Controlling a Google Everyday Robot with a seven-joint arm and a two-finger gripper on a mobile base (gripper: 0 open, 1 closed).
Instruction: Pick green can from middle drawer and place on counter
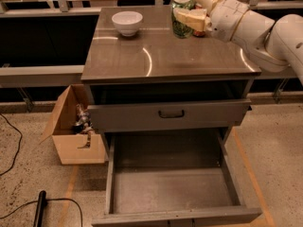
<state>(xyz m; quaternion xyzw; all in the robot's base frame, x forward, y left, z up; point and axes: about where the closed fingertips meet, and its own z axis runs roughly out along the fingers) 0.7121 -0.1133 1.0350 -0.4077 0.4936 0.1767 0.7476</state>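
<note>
Pincer [189, 16] closed round the green can [181, 27] at the table's [156, 56] far side, right of centre, out of the open drawer [165, 188] below. Lift looks done; setting down and letting go seem left

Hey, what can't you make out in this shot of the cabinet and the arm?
Camera view only:
1. Whether the green can, held in the gripper over the back of the counter, touches it: the angle leaves this unclear.
2. Cardboard box contents: too small and dim.
3. Rest of the arm: cut off by the right edge.
4. Inside of the upper drawer: its closed front hides it.
</note>
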